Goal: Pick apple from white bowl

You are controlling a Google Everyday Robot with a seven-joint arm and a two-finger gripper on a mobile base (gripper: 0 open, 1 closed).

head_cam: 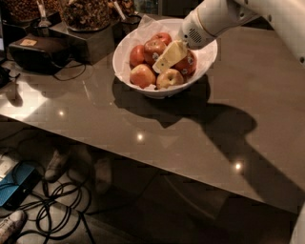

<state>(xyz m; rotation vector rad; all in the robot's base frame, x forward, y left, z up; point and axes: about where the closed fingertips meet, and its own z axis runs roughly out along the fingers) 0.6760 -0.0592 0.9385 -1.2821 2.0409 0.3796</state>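
Note:
The white bowl (127, 46), lined with crinkled white paper, stands at the far side of the grey table and holds several apples. My gripper (166, 60) reaches down into it from the upper right, on a white arm (209, 19). It rests among the apples at the bowl's middle. An orange-red apple with a small pale sticker (153, 47) lies against its left side. A deeper-red stickered apple (188, 65) lies against its right side. A yellower apple (170, 79) and an orange-red one (142, 76) lie in front.
Dark containers of nuts (86, 14) and a black box (35, 51) stand at the table's far left. The table's near edge (143, 164) runs diagonally. Cables (62, 209) and a blue object (14, 186) lie on the floor below.

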